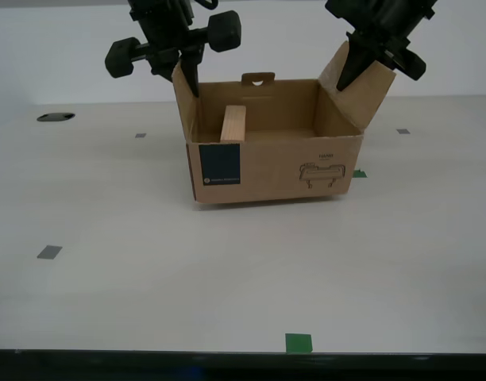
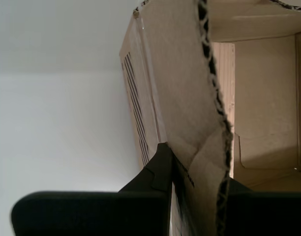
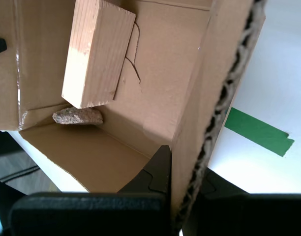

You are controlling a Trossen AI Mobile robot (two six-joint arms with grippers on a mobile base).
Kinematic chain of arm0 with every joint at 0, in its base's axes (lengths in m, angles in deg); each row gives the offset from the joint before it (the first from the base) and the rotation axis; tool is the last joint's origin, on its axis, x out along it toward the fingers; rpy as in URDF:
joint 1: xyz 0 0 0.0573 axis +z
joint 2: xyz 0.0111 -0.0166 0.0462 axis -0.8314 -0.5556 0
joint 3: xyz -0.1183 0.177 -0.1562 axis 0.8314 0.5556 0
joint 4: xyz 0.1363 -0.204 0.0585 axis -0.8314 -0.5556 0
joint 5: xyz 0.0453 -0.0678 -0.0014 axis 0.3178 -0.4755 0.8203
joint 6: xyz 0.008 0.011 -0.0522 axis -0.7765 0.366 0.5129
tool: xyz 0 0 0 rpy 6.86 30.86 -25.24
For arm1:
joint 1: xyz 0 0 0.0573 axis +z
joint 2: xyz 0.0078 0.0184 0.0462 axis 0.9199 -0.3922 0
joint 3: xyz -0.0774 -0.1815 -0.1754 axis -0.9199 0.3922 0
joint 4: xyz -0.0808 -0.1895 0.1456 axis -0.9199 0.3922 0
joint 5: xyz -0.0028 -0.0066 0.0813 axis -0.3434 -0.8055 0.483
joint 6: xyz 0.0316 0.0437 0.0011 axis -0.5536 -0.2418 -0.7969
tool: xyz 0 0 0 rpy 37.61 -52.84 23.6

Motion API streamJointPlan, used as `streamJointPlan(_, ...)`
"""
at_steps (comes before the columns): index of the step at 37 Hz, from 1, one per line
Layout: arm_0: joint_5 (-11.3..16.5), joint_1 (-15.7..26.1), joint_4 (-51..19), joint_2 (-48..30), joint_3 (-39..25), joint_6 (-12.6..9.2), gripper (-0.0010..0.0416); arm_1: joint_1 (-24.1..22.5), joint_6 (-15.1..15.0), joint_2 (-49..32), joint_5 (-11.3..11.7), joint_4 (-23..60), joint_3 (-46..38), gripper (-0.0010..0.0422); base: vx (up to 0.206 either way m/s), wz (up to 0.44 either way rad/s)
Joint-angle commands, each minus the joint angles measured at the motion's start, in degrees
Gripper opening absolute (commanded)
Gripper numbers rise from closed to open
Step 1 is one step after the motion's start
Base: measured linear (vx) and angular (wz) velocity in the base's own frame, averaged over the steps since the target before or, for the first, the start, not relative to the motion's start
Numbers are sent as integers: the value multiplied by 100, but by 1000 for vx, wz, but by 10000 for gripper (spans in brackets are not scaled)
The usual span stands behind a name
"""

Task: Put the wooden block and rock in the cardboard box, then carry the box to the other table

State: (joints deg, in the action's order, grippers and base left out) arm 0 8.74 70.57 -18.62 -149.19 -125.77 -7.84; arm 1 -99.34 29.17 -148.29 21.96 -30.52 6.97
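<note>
exterior view: the cardboard box [image 1: 267, 171] sits mid-worktop [image 1: 227, 278], open at the top. the wooden block [image 1: 233, 125] lies inside, towards this view's left. the rock does not show from here. one arm's fingers [image 1: 191, 75] come down on the box's left flap, and the other's [image 1: 350, 71] on the raised right flap, near a green tape mark [image 1: 360, 174].

second wrist view: the second arm's fingers [image 2: 160, 167] are closed across the edge of a box [image 2: 185, 88] wall, one finger on each side of the cardboard. printed bars show on the outer face. this looks like the hold on the exterior view's left.

first wrist view: the first arm's fingers [image 3: 158, 167] pinch the opposite flap of the box [image 3: 160, 73] the same way. the block [image 3: 96, 54] lies along the far wall, with the rock [image 3: 77, 116] lying at its end on the box floor. the tape [image 3: 258, 132] lies just outside.

both items look loaded, so carrying is probably next. corrugated flaps are light but bend and tear. the block and rock make the load uneven, so holds low on the flaps and an even lift would suit it best.
</note>
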Motion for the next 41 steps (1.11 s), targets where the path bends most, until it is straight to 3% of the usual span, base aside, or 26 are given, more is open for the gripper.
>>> streamJointPlan(1,164,22,13,203,-9,-127,-1,-11,-245,11,-369,-85,-138,-2,0,0)
streamJointPlan(11,160,26,9,645,-4,-422,-1,33,-525,17,-831,-109,-247,-2,-14,-2)
streamJointPlan(19,160,28,13,791,-4,-461,-1,201,-662,63,-1058,-120,-214,-2,-28,4)
streamJointPlan(25,157,31,22,791,-4,-507,-1,365,-833,238,-1106,-138,-181,-2,-36,9)
streamJointPlan(29,160,31,17,791,-4,-555,-1,433,-942,337,-1314,-151,-181,-2,-48,12)
streamJointPlan(34,153,31,35,791,-4,-575,-1,437,-1040,350,-1373,-175,-181,-2,-75,23)
streamJointPlan(41,111,31,39,791,-4,-599,-1,479,-1113,393,-1711,-267,-181,-2,-95,17)
